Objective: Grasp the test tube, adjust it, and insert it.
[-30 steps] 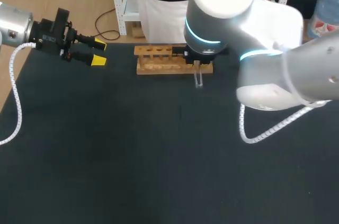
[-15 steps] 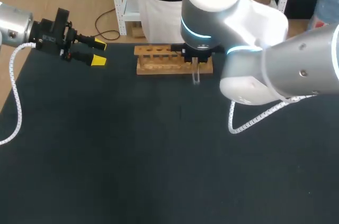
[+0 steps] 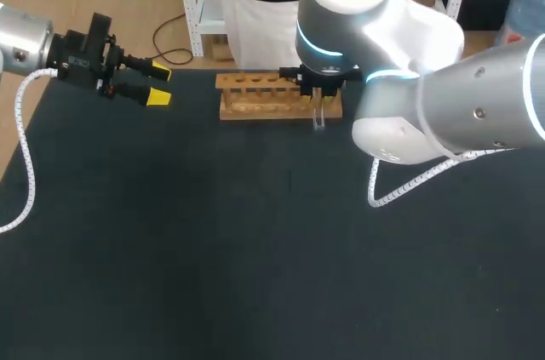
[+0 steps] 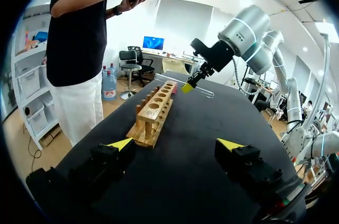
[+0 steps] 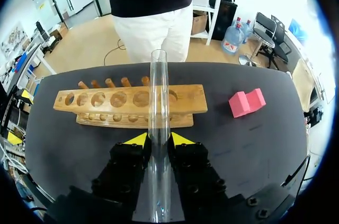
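Note:
A clear glass test tube stands between the yellow tips of my right gripper, which is shut on it. The tube's open end points past the wooden rack, over one of the holes near the rack's right end. From above, the tube hangs by the rack's right end, under my right wrist. My right gripper is visible there. In the left wrist view the tube lies nearly level over the far end of the rack. My left gripper is open at the table's far left, empty.
A pink block lies on the black table to the right of the rack. My left gripper faces the rack's near end from some distance.
My right arm has carried the tube a little back toward the rack, from just in front of it to its right end. The left arm has not moved.

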You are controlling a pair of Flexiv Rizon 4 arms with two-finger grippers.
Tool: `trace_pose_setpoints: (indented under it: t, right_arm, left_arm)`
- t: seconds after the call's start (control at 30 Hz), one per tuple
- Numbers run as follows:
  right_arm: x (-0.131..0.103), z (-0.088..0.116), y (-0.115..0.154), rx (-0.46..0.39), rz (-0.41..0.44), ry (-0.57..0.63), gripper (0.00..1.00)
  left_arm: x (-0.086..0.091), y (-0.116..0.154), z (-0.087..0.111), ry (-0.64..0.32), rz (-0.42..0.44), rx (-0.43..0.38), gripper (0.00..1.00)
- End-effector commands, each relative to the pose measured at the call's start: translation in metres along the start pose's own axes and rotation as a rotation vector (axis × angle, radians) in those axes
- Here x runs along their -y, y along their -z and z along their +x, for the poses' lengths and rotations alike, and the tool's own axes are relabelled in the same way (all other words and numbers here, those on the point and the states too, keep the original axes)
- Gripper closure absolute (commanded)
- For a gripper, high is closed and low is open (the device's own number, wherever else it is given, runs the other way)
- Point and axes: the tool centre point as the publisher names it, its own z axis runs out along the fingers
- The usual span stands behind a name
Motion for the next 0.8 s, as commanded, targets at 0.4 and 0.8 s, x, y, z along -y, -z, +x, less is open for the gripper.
trace_pose_setpoints:
  t: [0.4, 0.8]
  right_arm:
    - [-0.001, -0.005, -0.010, -0.014, -0.004, 0.007, 1.00]
    - [-0.002, 0.006, -0.018, -0.060, -0.019, 0.004, 1.00]
  left_arm:
    - [-0.001, 0.000, 0.001, -0.001, 0.002, 0.000, 0.00]
    - [-0.001, 0.000, 0.001, -0.001, 0.002, 0.000, 0.00]
